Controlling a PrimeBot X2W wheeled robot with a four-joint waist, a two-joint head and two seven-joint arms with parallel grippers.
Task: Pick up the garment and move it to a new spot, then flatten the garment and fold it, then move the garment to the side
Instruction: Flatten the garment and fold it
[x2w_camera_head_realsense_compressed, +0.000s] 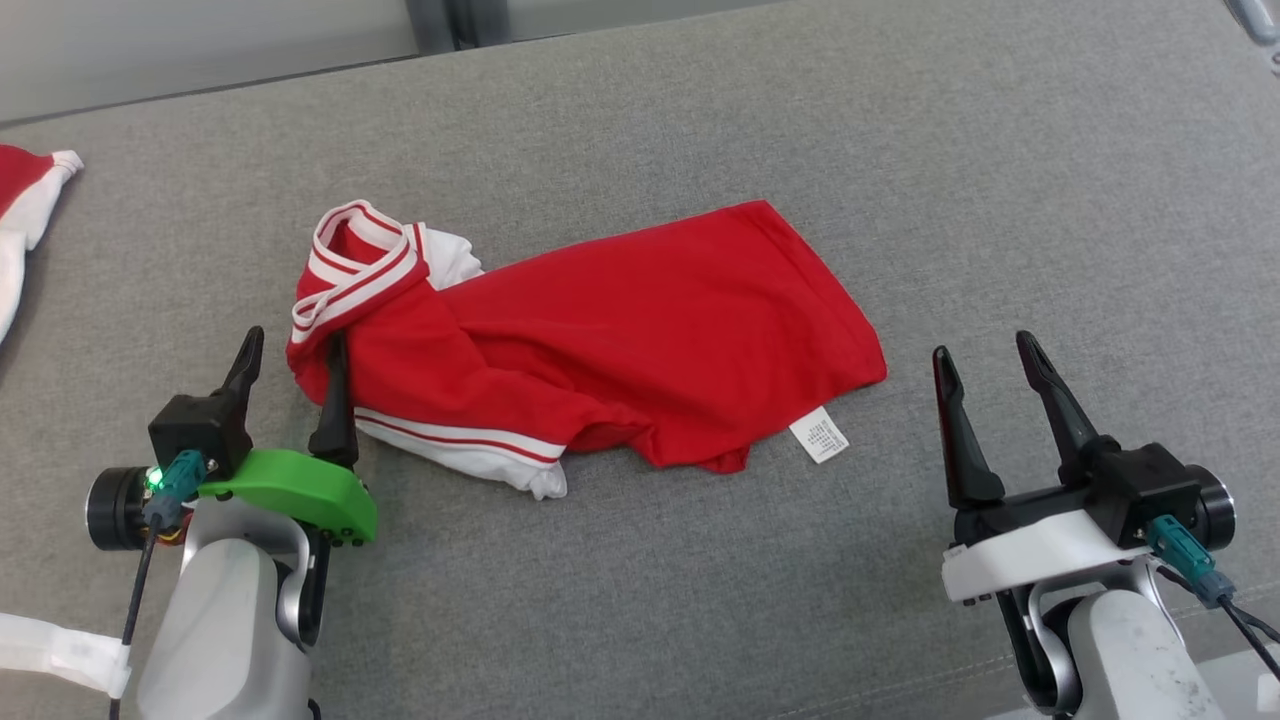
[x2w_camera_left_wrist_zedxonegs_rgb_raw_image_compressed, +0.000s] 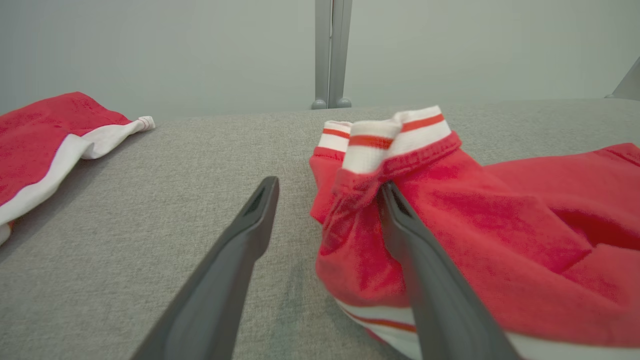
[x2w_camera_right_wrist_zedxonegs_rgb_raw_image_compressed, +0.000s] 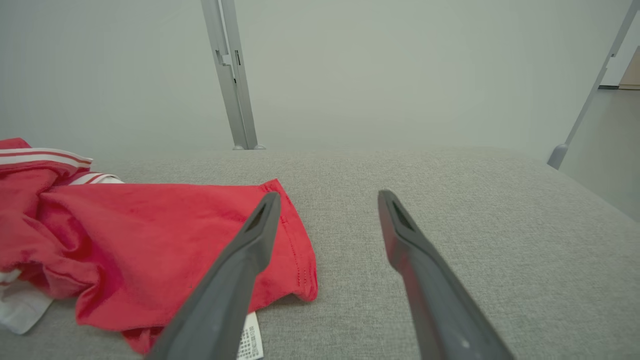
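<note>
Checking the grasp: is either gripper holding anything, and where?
Nothing is held. Left gripper open, one finger against the collar end of the red white-trimmed cloth garment; right gripper open, apart.

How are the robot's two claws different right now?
The left gripper has a green guard at its base; the right gripper has a white guard. The left gripper has one finger against the collar end of the red shirt; the right gripper sits apart from the shirt, over the bare gray cushion. Both are open, each with two long dark fingers.
</note>
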